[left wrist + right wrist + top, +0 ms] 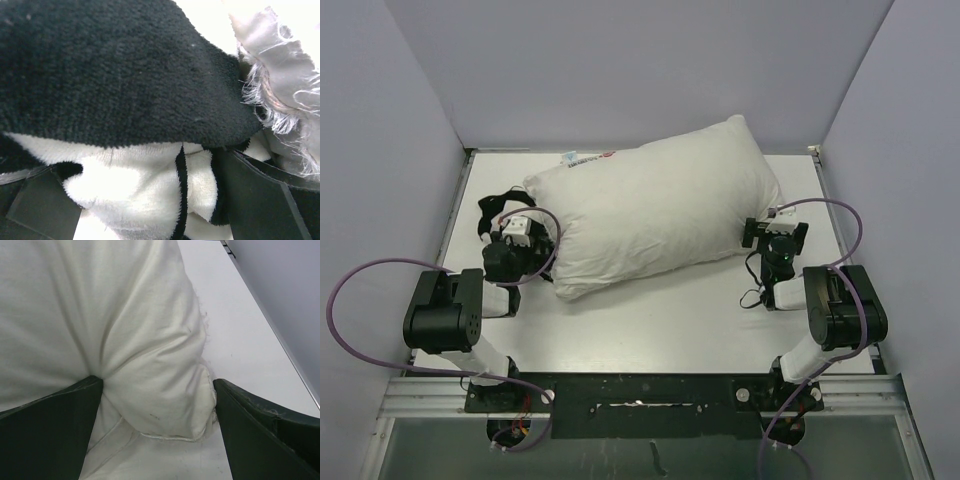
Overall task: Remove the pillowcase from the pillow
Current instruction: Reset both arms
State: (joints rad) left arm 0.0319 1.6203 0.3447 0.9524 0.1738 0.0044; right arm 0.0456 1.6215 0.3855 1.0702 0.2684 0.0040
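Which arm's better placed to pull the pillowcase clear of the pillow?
Left. The pillowcase sits bunched between the fingers of the left gripper beside the pillow; the right gripper only straddles a bare pillow corner.

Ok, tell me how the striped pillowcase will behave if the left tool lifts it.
Likely floppy: the pillowcase is crumpled in folds between the fingers of the left tool, so it should drape and hang. Its fuzzy fleece surface probably grips well rather than slipping. It looks light for its bulk and unlikely to be damaged by squeezing.
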